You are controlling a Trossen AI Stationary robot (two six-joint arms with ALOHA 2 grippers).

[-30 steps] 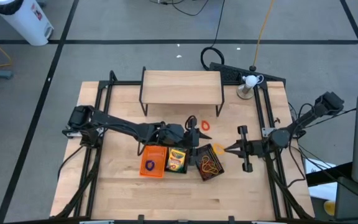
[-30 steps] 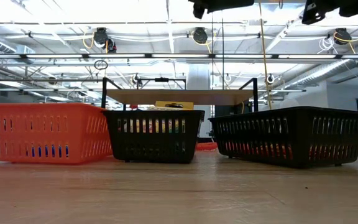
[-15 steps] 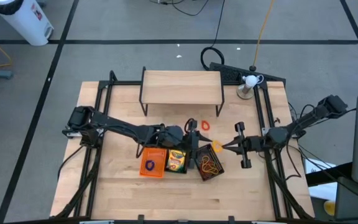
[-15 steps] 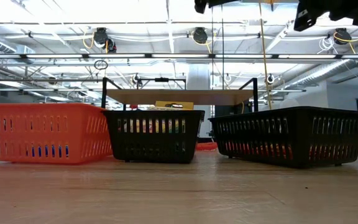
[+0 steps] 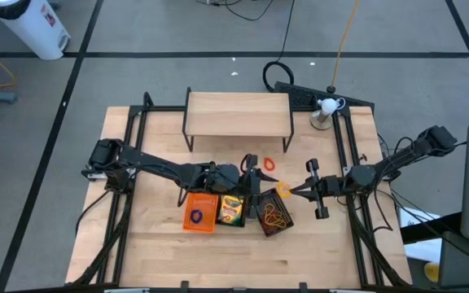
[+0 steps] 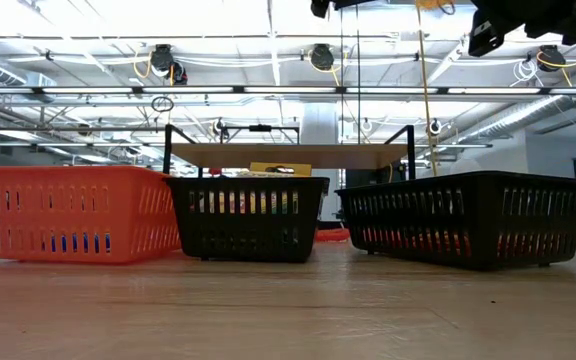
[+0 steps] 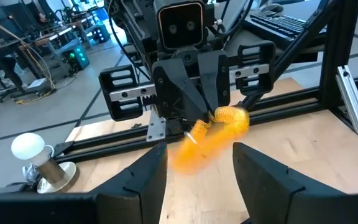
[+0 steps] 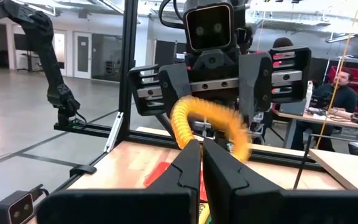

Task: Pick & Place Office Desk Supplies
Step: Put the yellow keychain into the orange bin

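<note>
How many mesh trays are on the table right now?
3, in a row at the table's middle: the orange tray at the left arm's end, a black tray in the middle, another black tray at the right arm's end.

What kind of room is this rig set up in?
Probably a robotics lab or workshop: a wooden worktable framed in black metal rails, a large open hall with exposed ceiling pipes and strip lights, and another dark robot arm at the table's frame, and people at desks.
</note>
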